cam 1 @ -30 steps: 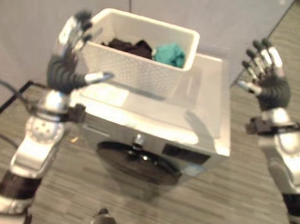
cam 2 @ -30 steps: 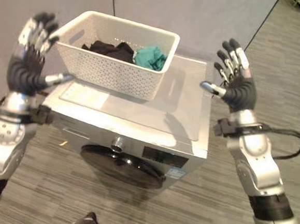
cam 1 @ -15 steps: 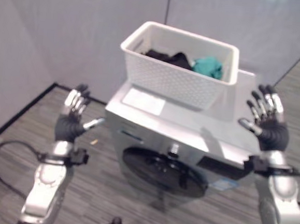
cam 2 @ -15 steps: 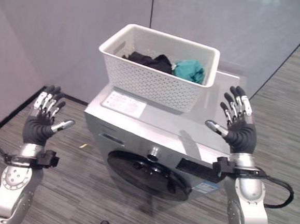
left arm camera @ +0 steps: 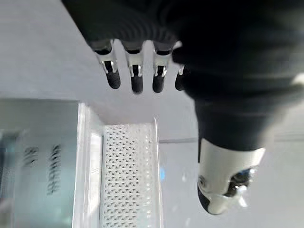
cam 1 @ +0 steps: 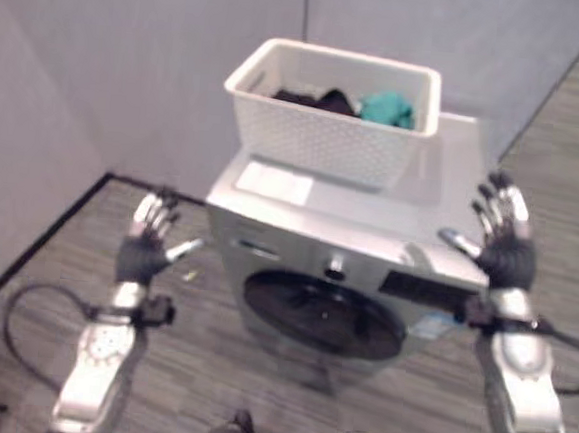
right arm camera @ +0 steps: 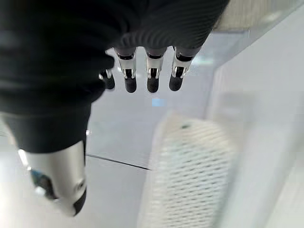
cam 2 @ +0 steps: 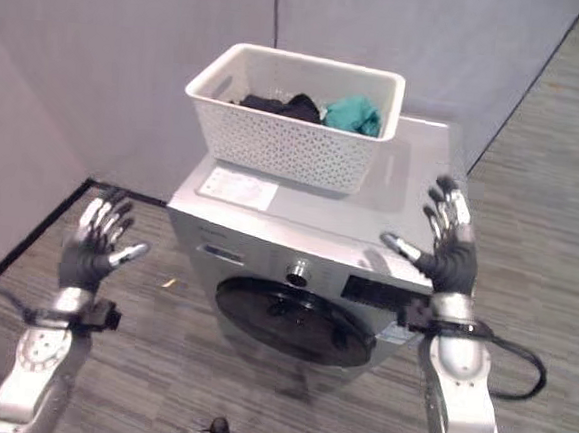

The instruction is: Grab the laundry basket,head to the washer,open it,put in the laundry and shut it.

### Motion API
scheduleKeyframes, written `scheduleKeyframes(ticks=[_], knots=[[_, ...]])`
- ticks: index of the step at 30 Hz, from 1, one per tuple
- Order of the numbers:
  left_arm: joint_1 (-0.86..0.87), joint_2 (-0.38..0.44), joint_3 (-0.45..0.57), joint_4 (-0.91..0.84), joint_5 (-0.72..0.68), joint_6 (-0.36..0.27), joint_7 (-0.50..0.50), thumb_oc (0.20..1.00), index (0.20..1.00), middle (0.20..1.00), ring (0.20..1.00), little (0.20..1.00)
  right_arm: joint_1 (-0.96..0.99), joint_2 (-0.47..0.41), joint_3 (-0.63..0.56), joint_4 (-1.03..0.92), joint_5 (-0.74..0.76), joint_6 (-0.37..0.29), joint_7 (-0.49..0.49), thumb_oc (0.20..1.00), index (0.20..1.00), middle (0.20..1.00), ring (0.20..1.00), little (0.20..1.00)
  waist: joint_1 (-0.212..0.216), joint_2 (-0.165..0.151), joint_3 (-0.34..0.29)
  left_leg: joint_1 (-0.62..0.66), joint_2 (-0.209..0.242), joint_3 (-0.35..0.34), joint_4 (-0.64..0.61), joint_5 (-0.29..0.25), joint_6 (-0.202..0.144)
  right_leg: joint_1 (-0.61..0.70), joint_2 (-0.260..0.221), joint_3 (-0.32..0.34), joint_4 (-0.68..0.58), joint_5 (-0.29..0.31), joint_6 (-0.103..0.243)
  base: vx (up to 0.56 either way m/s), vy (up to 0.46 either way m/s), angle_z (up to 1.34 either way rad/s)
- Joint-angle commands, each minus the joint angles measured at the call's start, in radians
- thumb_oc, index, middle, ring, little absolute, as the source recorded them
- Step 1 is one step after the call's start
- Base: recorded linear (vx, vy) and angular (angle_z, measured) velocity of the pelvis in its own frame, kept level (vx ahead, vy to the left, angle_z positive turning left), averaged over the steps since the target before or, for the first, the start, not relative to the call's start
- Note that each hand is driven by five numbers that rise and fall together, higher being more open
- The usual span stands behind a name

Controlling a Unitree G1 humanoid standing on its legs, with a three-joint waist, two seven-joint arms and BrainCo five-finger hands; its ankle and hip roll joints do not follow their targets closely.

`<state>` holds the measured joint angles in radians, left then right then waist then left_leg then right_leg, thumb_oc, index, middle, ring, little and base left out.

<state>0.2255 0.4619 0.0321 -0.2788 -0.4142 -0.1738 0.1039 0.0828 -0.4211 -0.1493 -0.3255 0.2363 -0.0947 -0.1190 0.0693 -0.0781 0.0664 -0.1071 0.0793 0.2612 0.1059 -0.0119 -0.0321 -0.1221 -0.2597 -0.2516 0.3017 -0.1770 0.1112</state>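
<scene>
A silver-grey front-loading washing machine (cam 2: 296, 267) with a round dark glass door (cam 2: 291, 322) is standing on grey wood-grain flooring (cam 2: 558, 248) against pale grey partition walls (cam 2: 112, 52); its door is sitting closed. A white perforated plastic laundry basket (cam 2: 285, 141) is resting on the back part of the washer's flat top, toward the robot's left side of it, and is carrying a heap of dark clothing (cam 2: 278, 103) with a crumpled teal garment (cam 2: 353, 113) lying beside it, toward the washer's right. A white rectangular label (cam 2: 237, 186) is lying flat on the washer's top just in front of the basket. A small round silver knob (cam 2: 297, 271) is sitting on the front panel above the door.

The left hand (cam 2: 96, 251) is hovering off the washer's left flank, apart from it, with its fingers spread straight and grasping nothing. The right hand (cam 2: 445, 254) is hovering at the washer's front right corner, palm turned toward the machine, fingers likewise fanned out and empty; the head views are not settling whether it is touching the corner.

The left wrist view is looking past its own straight dark-tipped fingers (left arm camera: 135, 78) at the basket's latticed side and the washer's top, adding a close look at the weave pattern. The right wrist view is showing its fingers (right arm camera: 149, 78) extended with the basket's mesh wall beyond them, well clear of the hand.
</scene>
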Motion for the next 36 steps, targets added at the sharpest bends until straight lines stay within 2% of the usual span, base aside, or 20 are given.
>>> scheduleKeyframes(ticks=[1, 3, 4, 9, 10, 11, 15, 19, 23, 25, 29, 34, 36], knots=[[-0.009, -0.004, 0.026, -0.007, -0.023, -0.045, -0.024, 1.0, 1.0, 1.0, 1.0, 1.0, -0.048, -0.047, -0.066, -0.01, 0.001, -0.046, 0.0, 1.0, 1.0, 1.0, 1.0, 1.0, 0.005, 0.016, -0.018, -0.005, 0.063, -0.046, 0.049, -0.078, 0.031, 0.215, 0.024, -0.056, -0.269, 0.103, 0.016, -0.06, -0.173, -0.35], [-0.001, -0.014, 0.027, -0.001, -0.035, -0.043, -0.03, 1.0, 1.0, 1.0, 1.0, 1.0, -0.037, -0.062, -0.071, -0.007, 0.003, -0.046, 0.007, 1.0, 1.0, 1.0, 1.0, 1.0, 0.001, 0.016, -0.019, -0.01, 0.076, -0.047, 0.043, -0.062, 0.02, 0.218, 0.036, -0.064, -0.282, 0.1, 0.012, -0.07, -0.15, -0.26], [0.005, -0.027, 0.019, 0.008, -0.04, -0.037, -0.04, 1.0, 1.0, 1.0, 1.0, 1.0, -0.005, -0.089, -0.083, -0.012, 0.007, -0.042, 0.026, 1.0, 1.0, 1.0, 1.0, 1.0, -0.008, 0.017, -0.011, -0.008, 0.091, -0.055, 0.013, -0.026, 0.002, 0.227, 0.06, -0.084, -0.301, 0.095, 0.001, -0.12, -0.183, -0.1], [0.02, -0.043, 0.0, 0.013, -0.038, -0.03, -0.07, 1.0, 1.0, 1.0, 1.0, 1.0, 0.048, -0.121, -0.091, -0.014, -0.017, -0.03, 0.057, 1.0, 1.0, 1.0, 1.0, 1.0, -0.028, 0.031, -0.01, 0.011, 0.099, -0.067, -0.079, 0.026, -0.009, 0.25, 0.082, -0.128, -0.334, 0.099, -0.001, -0.05, -0.063, 0.24], [0.029, -0.049, -0.001, 0.017, -0.041, -0.027, -0.071, 1.0, 1.0, 1.0, 1.0, 1.0, 0.073, -0.121, -0.083, -0.014, -0.062, -0.023, 0.061, 1.0, 1.0, 1.0, 1.0, 1.0, -0.032, 0.037, -0.011, 0.018, 0.097, -0.066, -0.101, 0.039, -0.01, 0.252, 0.083, -0.137, -0.336, 0.101, -0.002, 0.0, -0.002, 0.29], [0.03, -0.049, -0.001, 0.017, -0.041, -0.027, -0.071, 1.0, 1.0, 1.0, 1.0, 1.0, 0.074, -0.121, -0.083, -0.015, -0.063, -0.023, 0.06, 1.0, 1.0, 1.0, 1.0, 1.0, -0.033, 0.037, -0.012, 0.019, 0.097, -0.066, -0.103, 0.04, -0.01, 0.252, 0.083, -0.138, -0.336, 0.101, -0.002, 0.0, 0.006, 0.3], [0.074, -0.062, 0.021, 0.008, -0.027, -0.031, -0.073, 1.0, 1.0, 1.0, 1.0, 1.0, 0.241, -0.074, -0.076, -0.036, -0.246, -0.002, 0.072, 1.0, 1.0, 1.0, 1.0, 1.0, -0.046, 0.051, -0.008, 0.028, 0.093, -0.073, -0.141, 0.056, -0.012, 0.251, 0.086, -0.156, -0.328, 0.095, -0.005, 0.01, 0.02, 0.2], [0.114, -0.048, 0.039, 0.007, 0.03, -0.04, -0.076, 1.0, 1.0, 1.0, 1.0, 1.0, 0.348, -0.085, -0.056, -0.026, -0.381, 0.013, 0.104, 1.0, 1.0, 1.0, 1.0, 1.0, -0.052, 0.051, -0.003, 0.028, 0.091, -0.081, -0.157, 0.066, -0.013, 0.246, 0.087, -0.163, -0.321, 0.09, -0.007, 0.0, 0.004, 0.05], [0.164, -0.043, 0.033, 0.047, 0.017, -0.047, -0.078, 1.0, 1.0, 1.0, 1.0, 1.0, 0.404, -0.092, -0.017, 0.085, -0.419, 0.015, 0.096, 1.0, 1.0, 1.0, 1.0, 1.0, -0.053, 0.049, 0.014, 0.021, 0.095, -0.081, -0.17, 0.081, -0.015, 0.231, 0.092, -0.167, -0.314, 0.089, -0.007, -0.02, -0.004, 0.01], [0.227, -0.042, 0.041, 0.081, -0.018, -0.051, -0.092, 1.0, 1.0, 1.0, 1.0, 1.0, 0.501, -0.112, -0.017, 0.114, -0.457, -0.002, 0.123, 1.0, 1.0, 1.0, 1.0, 1.0, -0.057, 0.042, 0.029, 0.026, 0.102, -0.087, -0.179, 0.074, -0.028, 0.233, 0.1, -0.155, -0.315, 0.075, -0.003, 0.05, -0.036, 0.02], [0.272, -0.035, 0.038, 0.104, -0.053, -0.05, -0.109, 1.0, 1.0, 1.0, 1.0, 1.0, 0.567, -0.143, -0.021, 0.143, -0.47, -0.019, 0.149, 1.0, 1.0, 1.0, 1.0, 1.0, -0.061, 0.037, 0.035, 0.022, 0.108, -0.082, -0.182, 0.081, -0.032, 0.227, 0.107, -0.151, -0.318, 0.076, -0.004, 0.01, -0.02, 0.04], [0.283, -0.034, 0.038, 0.137, -0.06, -0.052, -0.097, 1.0, 1.0, 1.0, 1.0, 1.0, 0.585, -0.181, -0.042, 0.185, -0.468, -0.035, 0.141, 1.0, 1.0, 1.0, 1.0, 1.0, -0.072, 0.033, 0.047, 0.029, 0.116, -0.059, -0.178, 0.076, -0.034, 0.212, 0.108, -0.122, -0.31, 0.076, -0.001, -0.01, 0.005, -0.07], [0.289, -0.049, 0.047, 0.158, -0.05, -0.06, -0.098, 1.0, 1.0, 1.0, 1.0, 1.0, 0.628, -0.235, -0.107, 0.144, -0.561, -0.062, 0.105, 1.0, 1.0, 1.0, 1.0, 1.0, -0.089, 0.029, 0.043, 0.043, 0.12, -0.042, -0.165, 0.063, -0.032, 0.212, 0.107, -0.102, -0.306, 0.075, 0.0, 0.01, 0.029, -0.17]])
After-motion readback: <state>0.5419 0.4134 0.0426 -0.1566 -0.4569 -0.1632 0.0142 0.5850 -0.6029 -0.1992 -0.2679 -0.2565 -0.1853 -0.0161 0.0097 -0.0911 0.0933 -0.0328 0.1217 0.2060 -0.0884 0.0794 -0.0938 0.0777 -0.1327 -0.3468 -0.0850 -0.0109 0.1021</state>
